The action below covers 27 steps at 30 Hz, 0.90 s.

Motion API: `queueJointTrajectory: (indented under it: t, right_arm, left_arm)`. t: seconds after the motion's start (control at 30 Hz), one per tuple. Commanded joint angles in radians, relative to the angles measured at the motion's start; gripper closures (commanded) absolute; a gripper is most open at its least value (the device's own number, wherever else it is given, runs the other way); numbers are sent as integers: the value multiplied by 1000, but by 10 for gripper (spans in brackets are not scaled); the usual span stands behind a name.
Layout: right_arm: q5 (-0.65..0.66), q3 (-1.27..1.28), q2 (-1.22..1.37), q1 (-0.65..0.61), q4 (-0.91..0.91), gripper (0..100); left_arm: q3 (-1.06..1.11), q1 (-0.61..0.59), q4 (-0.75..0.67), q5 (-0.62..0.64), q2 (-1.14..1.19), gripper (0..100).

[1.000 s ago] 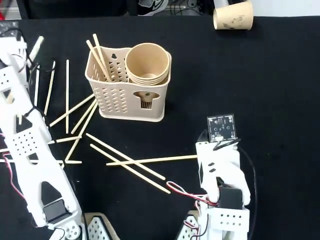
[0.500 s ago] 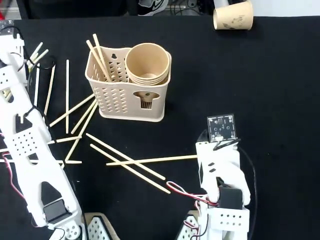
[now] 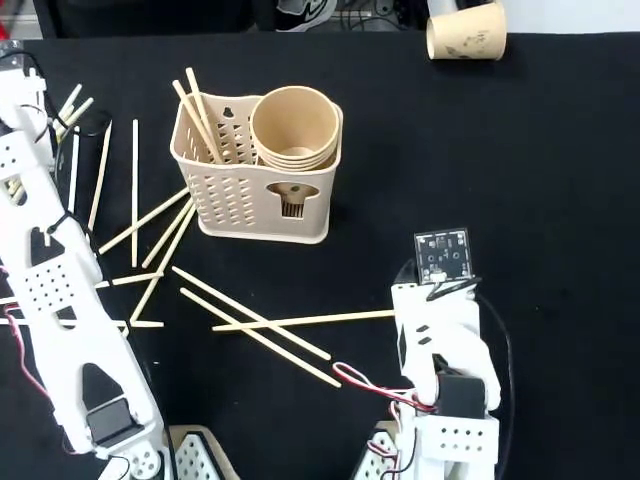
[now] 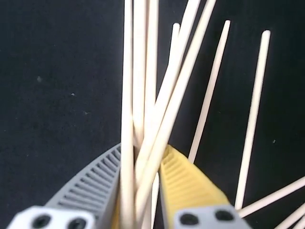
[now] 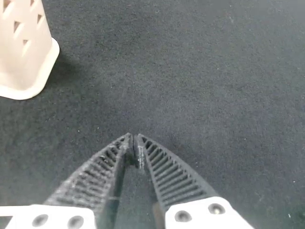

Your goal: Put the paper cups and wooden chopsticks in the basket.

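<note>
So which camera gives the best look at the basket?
The high view: the whole basket is visible from above, with stacked paper cups and two chopsticks inside. The right wrist view catches just one lower corner of it. The left wrist view faces the held chopsticks instead.

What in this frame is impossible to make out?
- How many pale wooden chopsticks the left tool grips: left wrist view, they overlap and run off the edge.
- How many tan paper cups are stacked: high view, the beige slotted plastic basket hides them.
- Loose wooden chopsticks: high view, the white left arm covers parts.
</note>
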Motion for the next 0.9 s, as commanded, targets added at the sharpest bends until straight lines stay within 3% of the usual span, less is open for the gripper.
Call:
queueJointTrajectory:
  t: [0.0, 0.37, 0.5, 0.7, 0.87]
  right_arm:
    - [11, -2, -71, 6, -5, 982]
    - [11, -2, -71, 6, -5, 982]
    - [11, -2, -71, 8, 0, 982]
    - [11, -2, -71, 8, 2, 982]
    - [11, -2, -71, 8, 2, 982]
  left_arm:
    - [38, -28, 11, 18, -187, 973]
    - [611, 30, 2, 20, -776, 971]
    - [800, 59, -69, 21, -974, 971]
    - [1213, 54, -311, 21, -1206, 972]
    - [1676, 59, -674, 21, -1409, 972]
